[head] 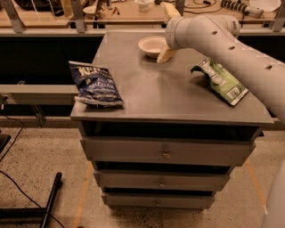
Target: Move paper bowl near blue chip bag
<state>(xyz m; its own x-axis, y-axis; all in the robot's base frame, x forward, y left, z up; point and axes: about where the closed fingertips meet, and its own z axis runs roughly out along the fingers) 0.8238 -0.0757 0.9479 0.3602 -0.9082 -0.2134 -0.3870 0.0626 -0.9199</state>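
The paper bowl (150,45), small, round and cream, sits at the far middle of the grey cabinet top (169,95). The blue chip bag (94,83), dark navy with white lettering, lies at the near left corner, well apart from the bowl. My gripper (165,54) points mostly sideways from the white arm (222,42) and sits right at the bowl's right rim. It is open and does not hold the rim.
A green and white chip bag (221,80) lies at the right of the top, under the arm. The cabinet has drawers (165,153) below. A cluttered workbench (120,11) stands behind. A black pole (51,198) lies on the floor at the left.
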